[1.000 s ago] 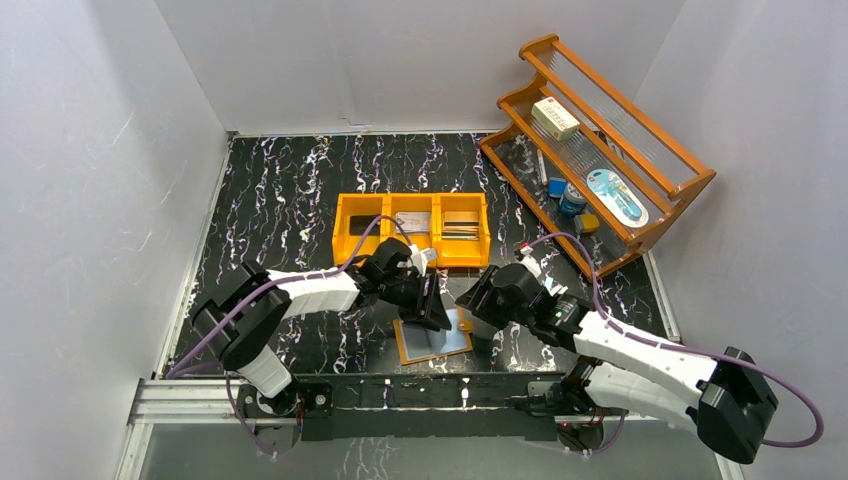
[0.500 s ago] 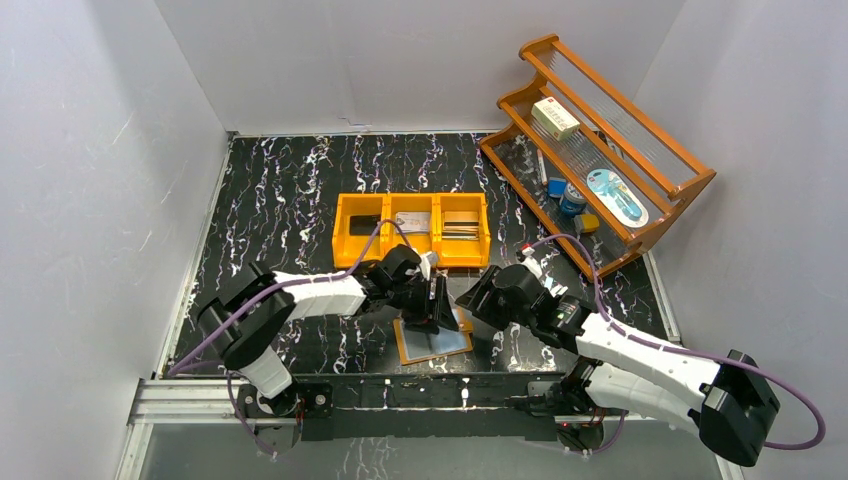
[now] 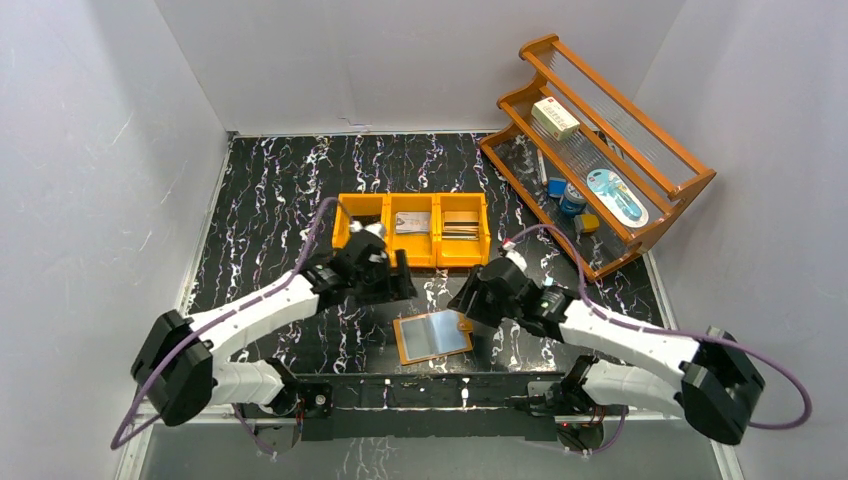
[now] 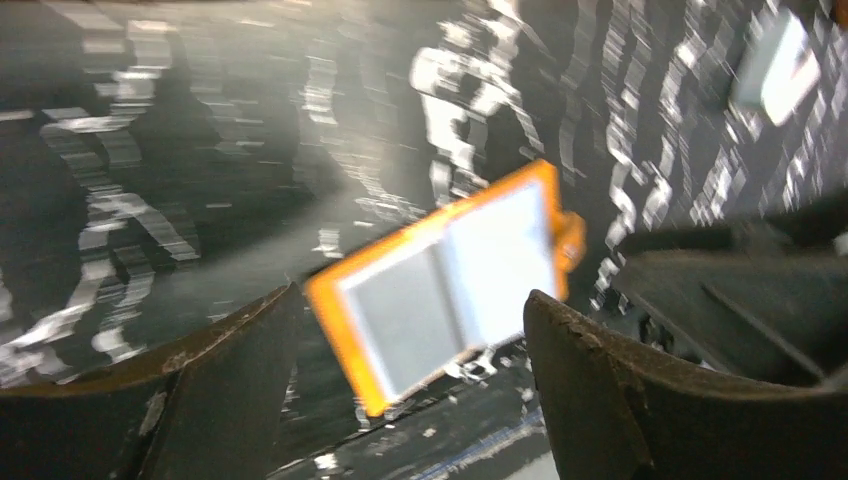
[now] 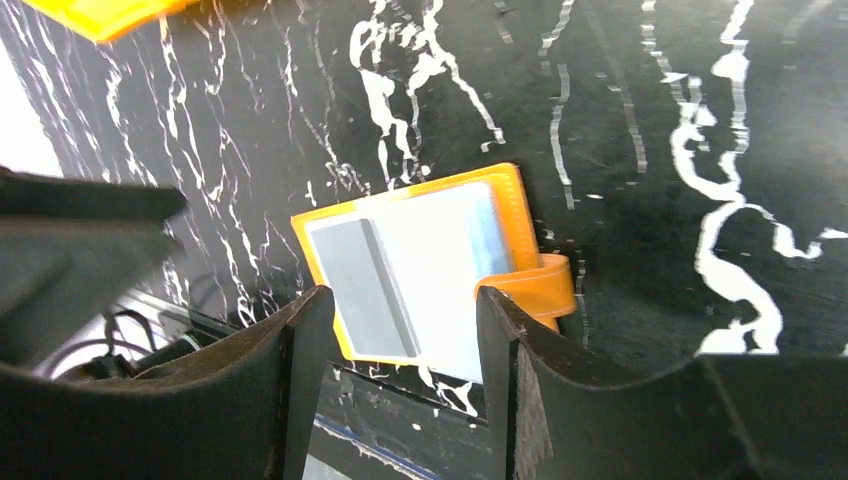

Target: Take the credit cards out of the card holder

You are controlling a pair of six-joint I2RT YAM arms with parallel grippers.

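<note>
- At the near edge of the table (image 3: 270, 200), about midway along it, the holder (image 3: 432, 337) is found lying open and flat, sleeves upward, with both leaves on the surface.
- The leaf away from the strap (image 5: 545, 286) is seen as grey through its sleeve, and the leaf by the strap as pale. What lies in either sleeve cannot be told.
- The left gripper (image 3: 395, 283) is held above the table between the bin (image 3: 412, 197) and the holder, apart from both.
- In the left wrist view its fingers (image 4: 200, 400) are spread wide and nothing is held between them. The holder is seen blurred through the gap, down on the table.
- The right gripper (image 3: 466, 305) is held just beside the strap end of the holder, on the side toward the right edge.
- In the right wrist view its fingers (image 5: 270, 390) are parted to a moderate gap and nothing is gripped. The holder is framed below them, and no contact with it is seen.
- The bin, orange with three compartments, is set at mid-table, beyond the holder.
- Cards (image 3: 460, 226) are noted in the bin: a grey one in the middle compartment and a striped one in the right compartment. The left compartment is partly hidden by the left arm.
- A wooden rack (image 3: 535, 48) is stood at the far right corner, with small items on its shelves.
</note>
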